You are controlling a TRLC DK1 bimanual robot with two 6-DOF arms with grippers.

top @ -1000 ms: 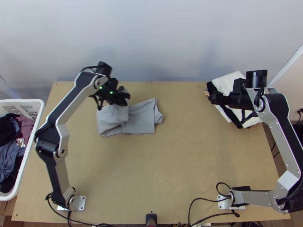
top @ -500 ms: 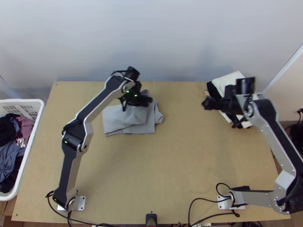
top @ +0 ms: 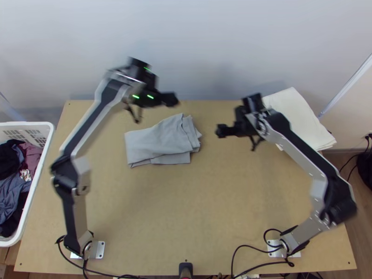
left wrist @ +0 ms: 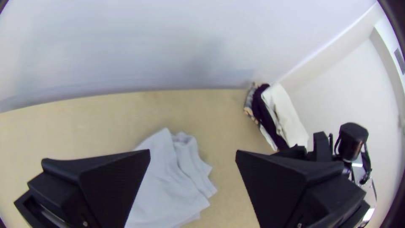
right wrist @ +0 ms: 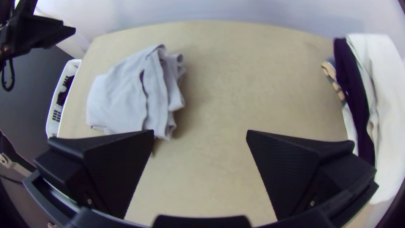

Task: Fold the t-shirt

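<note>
Within the last second, a layer of the grey t-shirt [top: 156, 142] had been carried away from the white basket [top: 28, 123] and laid over the rest, and the cloth had then been let go by the left gripper [left wrist: 193, 151], its jaws now raised off it and wide apart, holding nothing. The right gripper [right wrist: 200, 131] had been brought basketward from the pile of clothes [top: 297, 111], its jaws likewise spread and unloaded. The shirt lay as a folded bundle on the tabletop [top: 186, 209], well apart from the basket, its edges uneven on the side away from it. A main fold seemed to have been made; straightening was probably still needed.
</note>
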